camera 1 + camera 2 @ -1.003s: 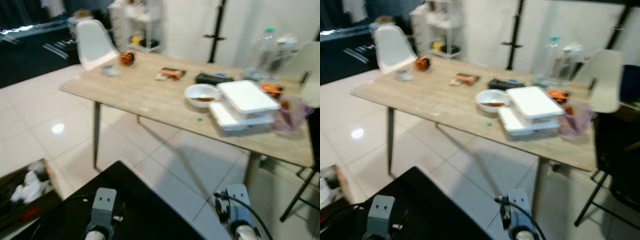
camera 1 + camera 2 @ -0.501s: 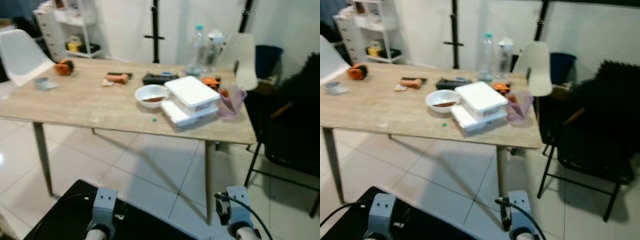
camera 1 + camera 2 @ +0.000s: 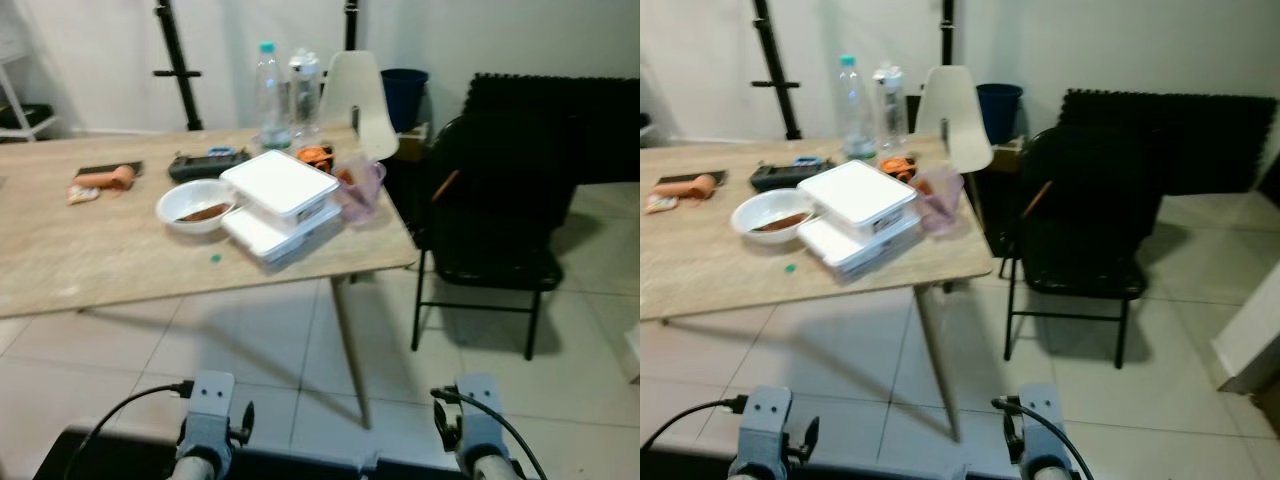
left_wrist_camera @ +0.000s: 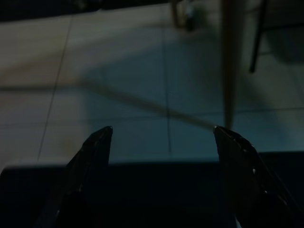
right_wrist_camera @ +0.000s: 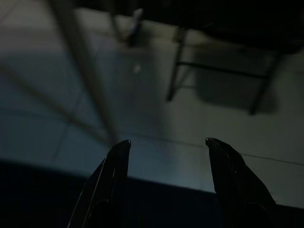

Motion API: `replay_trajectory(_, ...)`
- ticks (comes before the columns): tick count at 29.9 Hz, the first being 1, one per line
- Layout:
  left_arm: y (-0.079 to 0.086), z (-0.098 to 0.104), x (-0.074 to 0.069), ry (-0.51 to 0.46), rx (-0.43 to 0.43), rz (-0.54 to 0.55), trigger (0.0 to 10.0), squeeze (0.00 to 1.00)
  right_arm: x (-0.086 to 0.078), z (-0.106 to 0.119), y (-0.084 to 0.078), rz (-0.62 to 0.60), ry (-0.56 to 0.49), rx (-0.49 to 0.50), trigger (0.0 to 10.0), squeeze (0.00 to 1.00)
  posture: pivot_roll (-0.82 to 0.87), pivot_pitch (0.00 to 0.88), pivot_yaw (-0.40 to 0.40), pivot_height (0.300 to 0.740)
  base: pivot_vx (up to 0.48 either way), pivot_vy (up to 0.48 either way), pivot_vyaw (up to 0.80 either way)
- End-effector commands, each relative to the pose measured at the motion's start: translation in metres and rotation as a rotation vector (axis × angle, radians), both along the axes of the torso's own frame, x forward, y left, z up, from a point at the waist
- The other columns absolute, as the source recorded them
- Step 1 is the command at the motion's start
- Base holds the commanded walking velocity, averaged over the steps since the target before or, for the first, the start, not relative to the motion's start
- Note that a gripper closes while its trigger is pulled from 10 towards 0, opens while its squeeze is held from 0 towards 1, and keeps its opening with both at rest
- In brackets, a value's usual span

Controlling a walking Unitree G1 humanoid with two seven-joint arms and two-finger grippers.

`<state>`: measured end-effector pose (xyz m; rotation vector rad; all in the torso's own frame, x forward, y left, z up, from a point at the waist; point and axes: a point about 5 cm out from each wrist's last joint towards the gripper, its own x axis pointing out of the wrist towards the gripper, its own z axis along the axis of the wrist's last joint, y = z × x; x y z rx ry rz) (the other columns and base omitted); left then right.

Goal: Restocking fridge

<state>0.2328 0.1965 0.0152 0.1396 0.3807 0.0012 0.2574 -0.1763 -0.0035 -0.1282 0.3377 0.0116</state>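
A wooden table [image 3: 120,265] stands ahead on the left. On it lie two stacked white lidded boxes [image 3: 278,205], a white bowl [image 3: 192,205] with brown food, a pink plastic cup [image 3: 358,188], two clear bottles [image 3: 268,82], a black remote [image 3: 208,163] and an orange snack pack [image 3: 105,178]. Both arms hang low at the bottom edge, wrists only in the eye views. My left gripper [image 4: 162,133] is open over the tiled floor, holding nothing. My right gripper [image 5: 166,142] is open too, above the floor near a table leg [image 5: 83,66].
A black folding chair [image 3: 490,200] stands right of the table, a white chair [image 3: 355,95] behind it, with a blue bin [image 3: 405,95] by the wall. Black foam mats [image 3: 560,120] lean on the wall. Open tiled floor [image 3: 560,340] lies to the right.
The camera has swung to the right: the table has slid left in the picture, and the black chair and mats have come into view. Both arms hang as before.
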Motion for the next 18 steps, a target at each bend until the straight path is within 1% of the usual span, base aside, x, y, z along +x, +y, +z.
replay_trajectory(1, 0.002, -0.007, -0.008, 0.033, 0.001, 0.02, 10.0, 0.0, -0.005, -0.005, 0.002, -0.005, 0.022, 0.011, 10.0, 0.0, -0.06, 0.071, 0.017, 0.736, 0.0, 0.0, -0.43)
replay_trajectory(2, 0.002, -0.007, -0.008, 0.033, 0.001, 0.02, 10.0, 0.0, -0.005, -0.005, 0.002, -0.005, 0.022, 0.011, 10.0, 0.0, -0.06, 0.071, 0.017, 0.736, 0.0, 0.0, -0.43)
replay_trajectory(7, 0.006, -0.007, -0.007, 0.028, 0.021, 0.045, 10.0, 0.0, -0.004, -0.003, 0.004, -0.002, 0.016, 0.012, 10.0, 0.0, -0.06, 0.072, 0.019, 0.736, 0.0, 0.0, 0.0)
replay_trajectory(9, 0.011, -0.003, -0.005, 0.008, 0.037, 0.075, 10.0, 0.0, -0.001, 0.0, 0.006, 0.005, 0.001, 0.015, 10.0, 0.0, -0.06, 0.072, 0.019, 0.736, 0.0, 0.0, 0.0)
replay_trajectory(10, 0.011, -0.003, -0.005, 0.008, 0.037, 0.075, 10.0, 0.0, -0.001, 0.0, 0.006, 0.005, 0.001, 0.015, 10.0, 0.0, -0.06, 0.072, 0.019, 0.736, 0.0, 0.0, 0.0)
replay_trajectory(12, 0.012, 0.011, 0.0, -0.049, 0.057, 0.067, 10.0, 0.0, 0.004, 0.007, 0.009, 0.017, -0.034, 0.022, 10.0, 0.0, -0.06, 0.072, 0.019, 0.736, 0.0, 0.0, 0.0)
replay_trajectory(14, 0.012, 0.011, 0.0, -0.049, 0.057, 0.067, 10.0, 0.0, 0.004, 0.007, 0.009, 0.017, -0.034, 0.022, 10.0, 0.0, -0.06, 0.072, 0.019, 0.736, 0.0, 0.0, 0.0)
replay_trajectory(15, 0.011, 0.016, 0.002, -0.068, 0.065, 0.058, 10.0, 0.0, 0.006, 0.01, 0.009, 0.021, -0.046, 0.023, 10.0, 0.0, -0.06, 0.072, 0.019, 0.736, 0.0, 0.0, 0.0)
replay_trajectory(16, 0.007, 0.035, 0.006, -0.139, 0.08, 0.026, 10.0, 0.0, 0.013, 0.02, 0.015, 0.045, -0.092, 0.026, 10.0, 0.0, -0.06, 0.076, 0.019, 0.736, 0.0, 0.0, 0.0)
replay_trajectory(17, 0.004, 0.048, 0.008, -0.188, 0.089, 0.004, 10.0, 0.0, 0.017, 0.028, 0.018, 0.062, -0.125, 0.028, 10.0, 0.0, -0.06, 0.08, 0.019, 0.736, 0.0, 0.0, 0.0)
replay_trajectory(18, 0.004, 0.048, 0.008, -0.188, 0.089, 0.004, 10.0, 0.0, 0.017, 0.028, 0.018, 0.062, -0.125, 0.028, 10.0, 0.0, -0.06, 0.08, 0.019, 0.736, 0.0, 0.0, 0.0)
